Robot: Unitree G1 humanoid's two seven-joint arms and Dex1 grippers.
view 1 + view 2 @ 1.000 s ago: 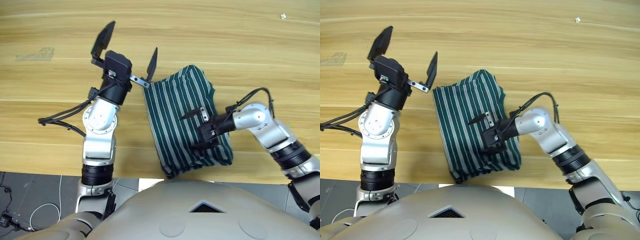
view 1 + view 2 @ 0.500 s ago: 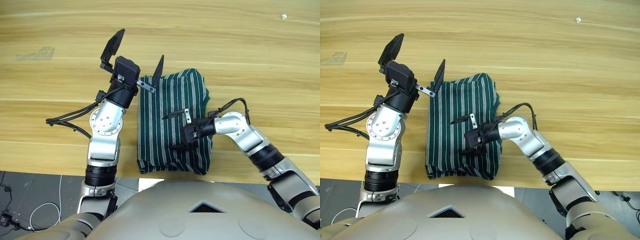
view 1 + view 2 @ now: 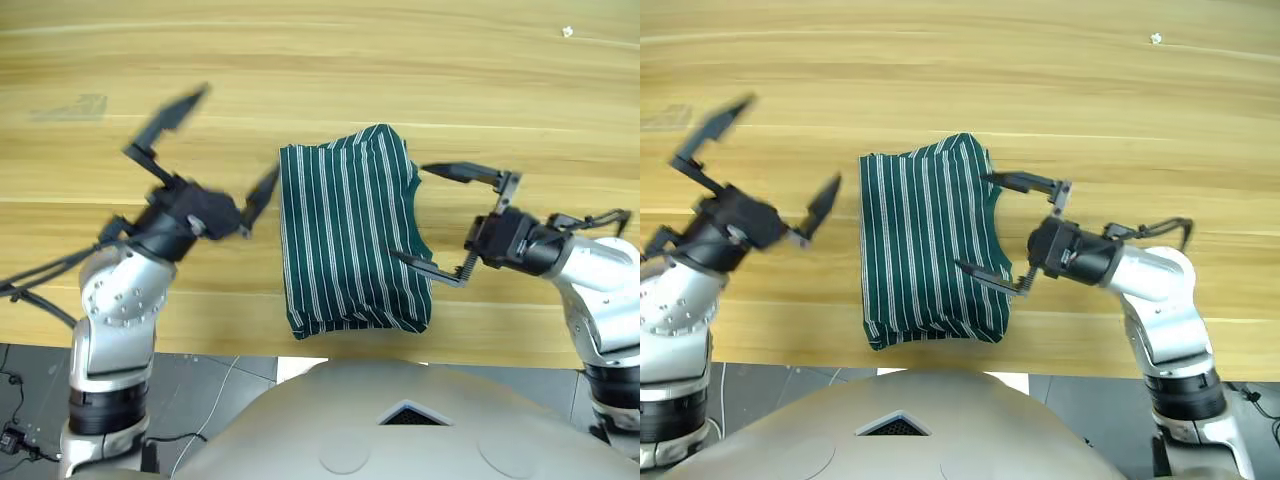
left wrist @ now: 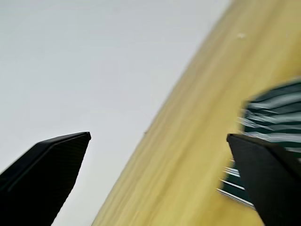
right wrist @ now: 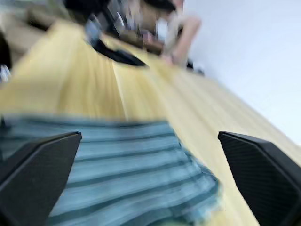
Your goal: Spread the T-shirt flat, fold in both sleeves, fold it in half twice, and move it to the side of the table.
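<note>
The left end effector (image 3: 238,133) hangs above the bare wood toward the left of the surface (image 3: 450,80), its two fingers spread wide and holding nothing. One fingertip is just beside the left edge of the T-shirt (image 3: 345,235) but looks apart from it, a stance that suits an arm keeping clear of the cloth rather than working it. The T-shirt lies close to the near edge of the surface, about midway along it. It is gathered into a compact striped rectangle, with its long sides running from the near edge toward the far one and its lower corners softly rounded. Judged from that shape, the sleeves and one halving are done, and another fold and the move to the side of the surface are left. To its right, the right end effector (image 3: 410,212) faces the bundle, also spread wide and empty. Its near finger reaches over the cloth's right border and its far finger sits just off the upper right corner. Whether either one presses the fabric cannot be told. Straddling that edge would let it pinch or push the stack sideways in one piece.
</note>
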